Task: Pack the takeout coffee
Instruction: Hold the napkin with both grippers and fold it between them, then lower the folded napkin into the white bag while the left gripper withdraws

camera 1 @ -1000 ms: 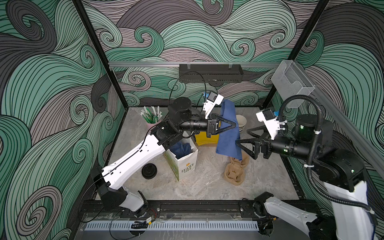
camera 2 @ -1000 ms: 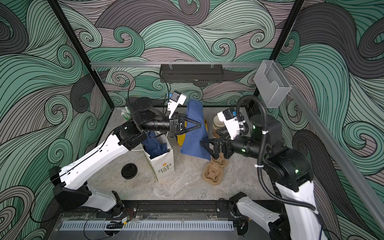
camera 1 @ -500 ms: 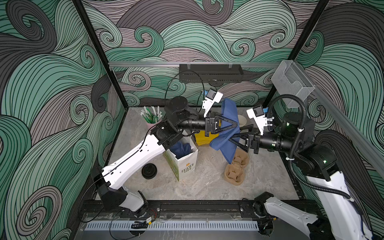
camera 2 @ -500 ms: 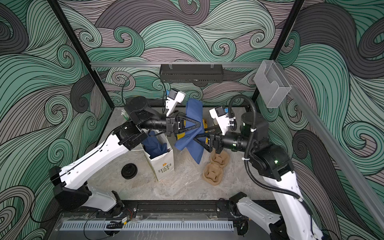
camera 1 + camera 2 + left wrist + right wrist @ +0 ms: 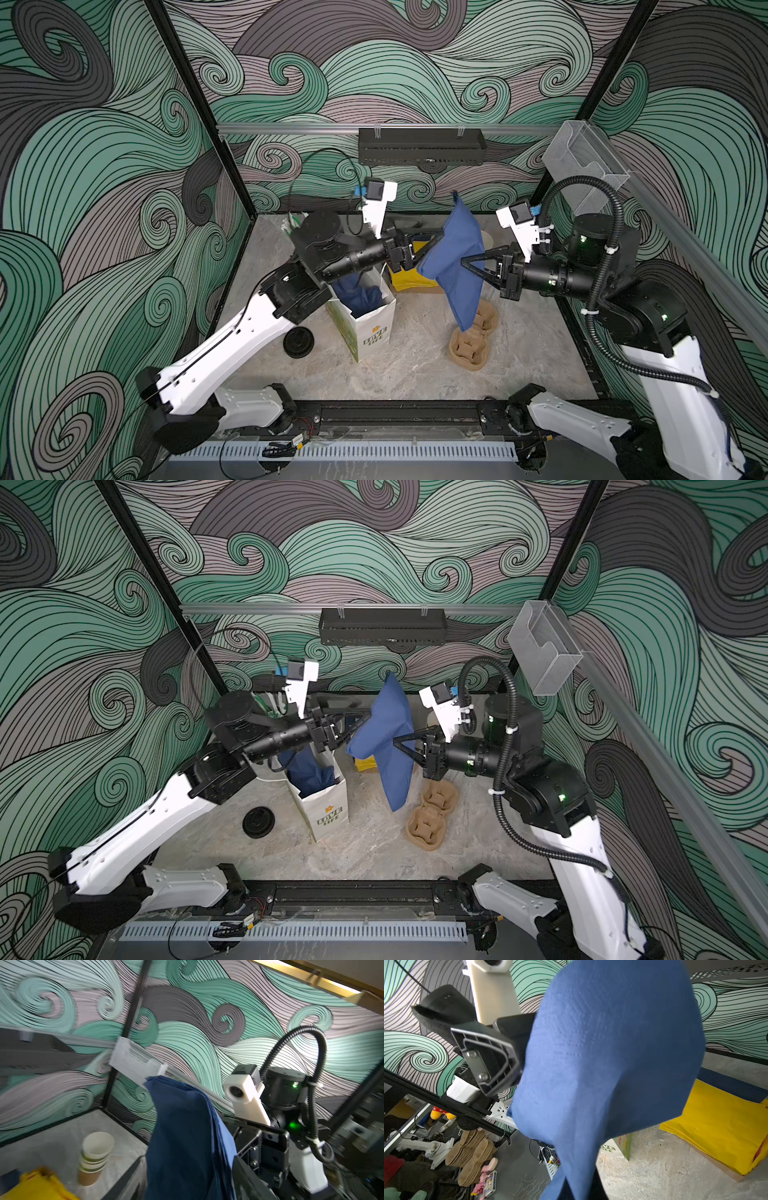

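Marble tabletop (image 5: pixel 415 374) shows no capped takeout coffee in any view, so you cannot place it. Your right gripper (image 5: pixel 464 262) pinches the blue napkin (image 5: pixel 455 245); your left gripper (image 5: pixel 430 249) stands open at its edge. Expect light, crushable cups: grasp the sidewall below the lid, gently.

Table (image 5: pixel 415 374): your grey marbled top.
Paper bag (image 5: pixel 370 328): upright, mid-table.
Black lid (image 5: pixel 298 341): flat, just left of the bag.
Pulp carrier (image 5: pixel 469 351): one, right of the bag.
Yellow paper (image 5: pixel 409 280): behind the bag.
Cup stack (image 5: pixel 94 1159): behind the bag too, near the back wall.
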Robot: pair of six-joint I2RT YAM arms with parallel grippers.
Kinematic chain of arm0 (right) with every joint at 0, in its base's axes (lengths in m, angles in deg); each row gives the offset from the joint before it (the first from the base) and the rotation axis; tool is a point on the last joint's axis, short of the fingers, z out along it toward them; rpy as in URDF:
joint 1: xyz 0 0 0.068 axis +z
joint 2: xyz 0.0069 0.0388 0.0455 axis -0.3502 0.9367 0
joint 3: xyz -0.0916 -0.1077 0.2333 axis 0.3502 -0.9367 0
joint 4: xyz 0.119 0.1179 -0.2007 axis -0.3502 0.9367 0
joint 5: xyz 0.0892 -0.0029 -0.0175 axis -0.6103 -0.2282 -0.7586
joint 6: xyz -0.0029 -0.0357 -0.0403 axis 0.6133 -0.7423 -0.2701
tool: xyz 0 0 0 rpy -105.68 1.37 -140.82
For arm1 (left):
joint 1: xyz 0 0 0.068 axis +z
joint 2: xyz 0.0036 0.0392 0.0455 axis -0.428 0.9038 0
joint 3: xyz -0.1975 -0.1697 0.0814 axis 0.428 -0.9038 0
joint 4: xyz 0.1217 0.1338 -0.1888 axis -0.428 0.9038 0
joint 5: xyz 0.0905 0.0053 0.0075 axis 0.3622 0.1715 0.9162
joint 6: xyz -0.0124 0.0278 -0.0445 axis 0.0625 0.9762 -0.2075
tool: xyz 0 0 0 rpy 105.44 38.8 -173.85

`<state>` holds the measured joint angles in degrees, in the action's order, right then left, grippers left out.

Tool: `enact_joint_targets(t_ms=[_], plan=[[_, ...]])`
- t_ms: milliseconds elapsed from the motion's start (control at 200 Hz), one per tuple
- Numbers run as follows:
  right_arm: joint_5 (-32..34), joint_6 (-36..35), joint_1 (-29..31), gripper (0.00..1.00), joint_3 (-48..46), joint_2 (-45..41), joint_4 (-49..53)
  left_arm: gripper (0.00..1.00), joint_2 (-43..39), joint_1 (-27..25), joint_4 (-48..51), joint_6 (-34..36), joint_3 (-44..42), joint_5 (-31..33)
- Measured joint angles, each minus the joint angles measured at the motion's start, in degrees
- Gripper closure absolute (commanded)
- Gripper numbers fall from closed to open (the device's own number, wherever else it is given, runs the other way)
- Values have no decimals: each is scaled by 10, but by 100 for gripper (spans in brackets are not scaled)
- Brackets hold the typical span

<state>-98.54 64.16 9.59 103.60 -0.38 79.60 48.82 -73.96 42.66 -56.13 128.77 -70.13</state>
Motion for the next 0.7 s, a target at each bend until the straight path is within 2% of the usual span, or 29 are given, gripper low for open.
enact_joint_targets(t_ms=[120,225,350,480,700], plan=[[50,-10,69,100,59,50,31,33,-90,0,82,-6,-3,179],[85,-11,127,100,102,102,40,33,-158,0,188,-54,-3,330],[113,-9,180,100,141,170,37,33,-223,1,310,-129,-20,444],[124,7,208,100,162,243,28,31,-250,1,409,-196,-53,486],[148,35,224,100,213,370,34,21,-250,1,478,-267,-101,470]])
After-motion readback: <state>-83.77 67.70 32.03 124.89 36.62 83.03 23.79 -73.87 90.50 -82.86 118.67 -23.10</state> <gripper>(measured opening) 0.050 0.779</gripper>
